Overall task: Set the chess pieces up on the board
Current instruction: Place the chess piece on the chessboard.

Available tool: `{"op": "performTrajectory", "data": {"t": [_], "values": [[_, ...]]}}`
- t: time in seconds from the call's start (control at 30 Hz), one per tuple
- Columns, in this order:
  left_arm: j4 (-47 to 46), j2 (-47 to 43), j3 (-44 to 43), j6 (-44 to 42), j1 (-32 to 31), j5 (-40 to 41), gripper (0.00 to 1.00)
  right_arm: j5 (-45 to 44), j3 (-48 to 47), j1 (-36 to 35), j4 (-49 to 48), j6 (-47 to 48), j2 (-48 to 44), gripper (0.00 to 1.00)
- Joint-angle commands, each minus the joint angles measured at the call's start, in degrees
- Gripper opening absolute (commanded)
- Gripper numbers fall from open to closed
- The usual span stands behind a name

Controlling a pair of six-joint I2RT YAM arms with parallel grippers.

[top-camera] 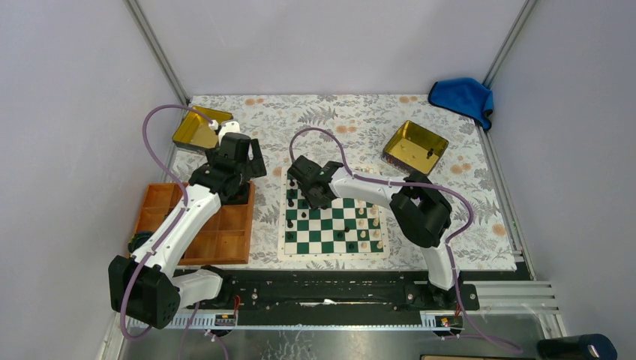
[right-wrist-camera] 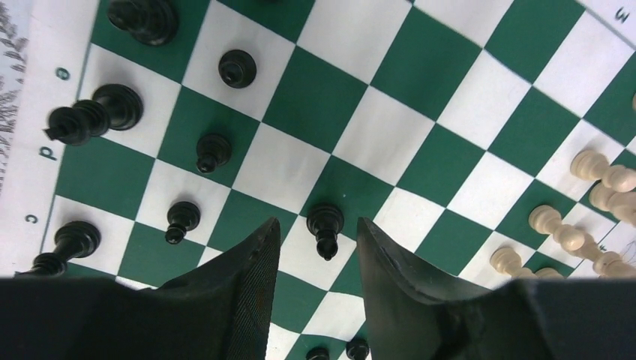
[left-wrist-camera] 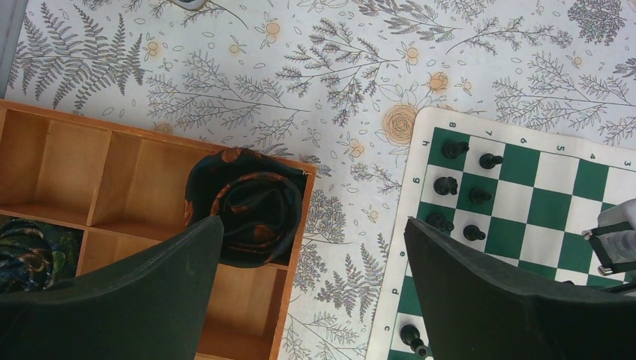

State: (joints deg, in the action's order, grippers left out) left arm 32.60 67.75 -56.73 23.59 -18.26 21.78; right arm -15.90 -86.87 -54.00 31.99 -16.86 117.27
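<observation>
R gripper released, fingers apart. We see black pawn upright on board between tips, prob. not touching. Other black chess pieces stand near board's left edge. L gripper wide open above tray corner.

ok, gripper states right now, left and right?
Left gripper: open, empty.
Right gripper: open, black pawn standing untouched between its fingers.

- Plenty of room is found in the middle of the board; most squares there are bare.
- Its left files are crowded by black chess pieces, with tight gaps.
- Its right edge is lined by cream pieces.
- A black pawn is flanked by the right gripper's parted fingers.
- An open strip of floral cloth is seen between board and orange tray, under the wide-open left gripper.
</observation>
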Motion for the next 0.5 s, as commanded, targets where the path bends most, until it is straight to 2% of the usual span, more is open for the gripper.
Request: {"op": "performTrajectory", "data": {"t": [0.0,0.23,0.47], "values": [[-2.89,0.02,-0.89,-0.98,0.33,0.07,0.99,-2.38,-4.19,-0.48,0.8,2.37,-1.83,0.49],[-2.91,-1.17,-2.28,-1.61,0.5,1.6,0.99,-3.26,-7.4,-2.0,2.68,4.84,-3.91,0.51],[-1.49,-3.28,-3.91,-1.08,0.68,3.59,0.99,1.53,-8.77,-6.12,2.5,8.22,-5.17,0.51]]}}
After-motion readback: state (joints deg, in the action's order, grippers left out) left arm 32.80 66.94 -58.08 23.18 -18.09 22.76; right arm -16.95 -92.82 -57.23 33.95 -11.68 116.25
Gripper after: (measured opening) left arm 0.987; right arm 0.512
